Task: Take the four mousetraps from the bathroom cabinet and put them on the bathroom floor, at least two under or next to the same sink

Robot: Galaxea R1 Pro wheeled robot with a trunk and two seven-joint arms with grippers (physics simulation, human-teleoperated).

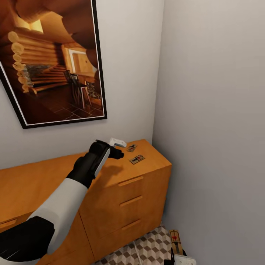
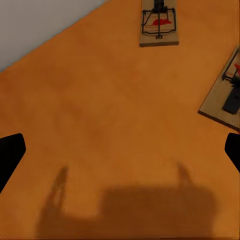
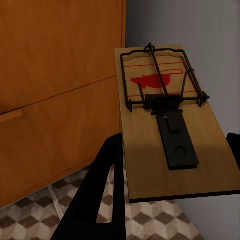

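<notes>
Two mousetraps [image 1: 132, 148] [image 1: 137, 159] lie flat on the right end of the orange-brown cabinet [image 1: 121, 187] top. My left gripper [image 1: 117, 150] hovers just left of them, open and empty. In the left wrist view both mousetraps [image 2: 159, 25] [image 2: 225, 95] lie ahead of the spread fingers [image 2: 10, 152]. Low at the right, my right gripper [image 1: 178, 257] is shut on a third mousetrap [image 1: 175, 241], held above the bathroom floor [image 1: 147, 250]. The right wrist view shows that mousetrap [image 3: 170, 130] clamped between the black fingers [image 3: 100, 190], beside the cabinet drawers. The sink is out of view.
A large framed picture [image 1: 55, 62] hangs on the wall above the cabinet. A grey side wall [image 1: 213, 129] closes in right of the cabinet, leaving a narrow strip of tiled floor. A small white piece [image 1: 117, 142] shows beside the left gripper.
</notes>
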